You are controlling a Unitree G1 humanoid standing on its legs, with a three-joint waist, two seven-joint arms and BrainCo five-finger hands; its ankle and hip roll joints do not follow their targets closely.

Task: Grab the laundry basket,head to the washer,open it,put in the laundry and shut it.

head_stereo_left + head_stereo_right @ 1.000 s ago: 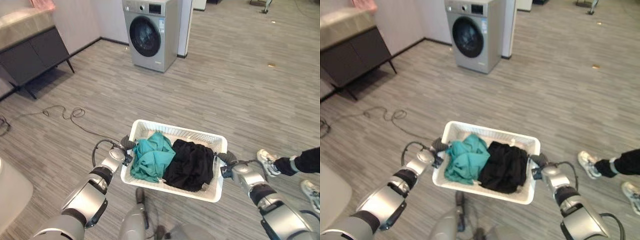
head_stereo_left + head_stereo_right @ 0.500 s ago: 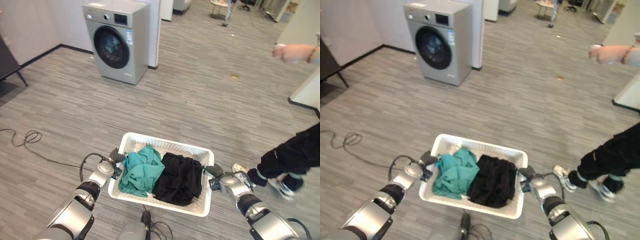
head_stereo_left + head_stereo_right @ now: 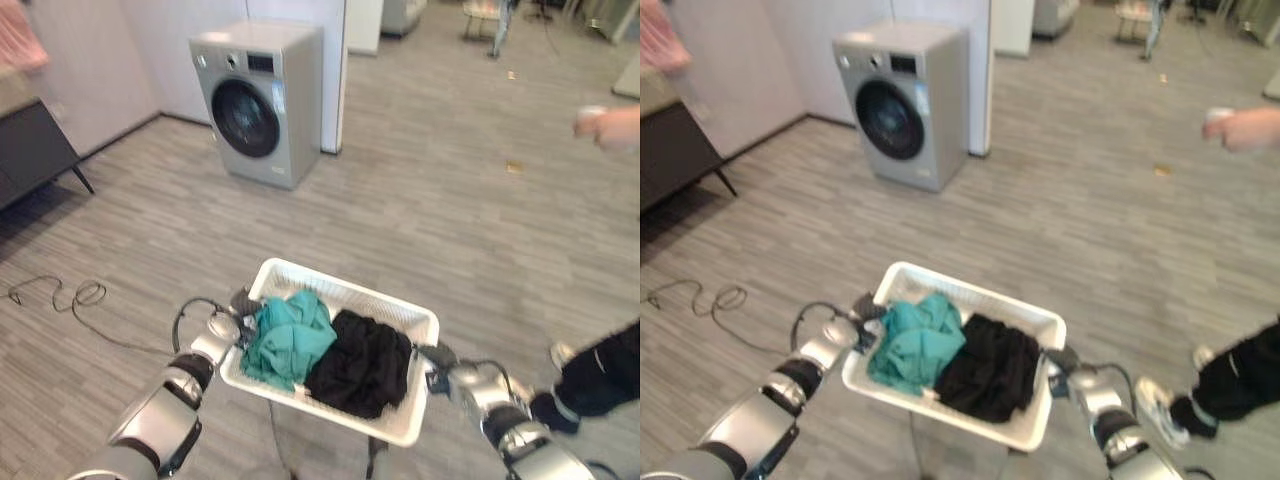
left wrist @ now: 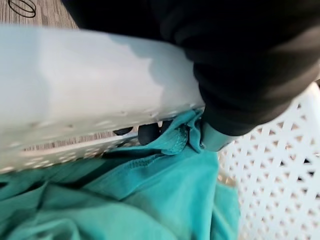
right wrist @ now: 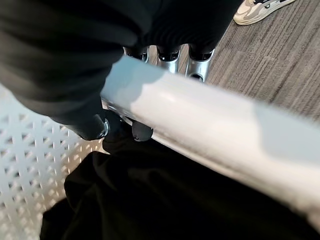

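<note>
White plastic, a single lattice basket [image 3: 420,325] hangs above the wood-grain floor [image 3: 450,220], carried between the robot's two hands. Its left hand [image 3: 240,305] is curled round the basket's left rim, dark fingertips [image 4: 148,132] hooked under the edge just against the teal cloth [image 3: 290,338]. Its right hand [image 3: 437,358] grips the opposite rim the same way, fingers [image 5: 195,62] wrapped over the outside and tips tucked in beside the black cloth [image 3: 362,362]. Two garments lie in the basket, teal on the left, black on the right, touching in the middle. One silver washer [image 3: 262,102] stands well ahead by the wall, round door closed. One dark cabinet [image 3: 30,150] stands at the far left. A person's dark trouser leg [image 3: 600,380] and shoe show at the right, and a hand [image 3: 608,128] higher up.
</note>
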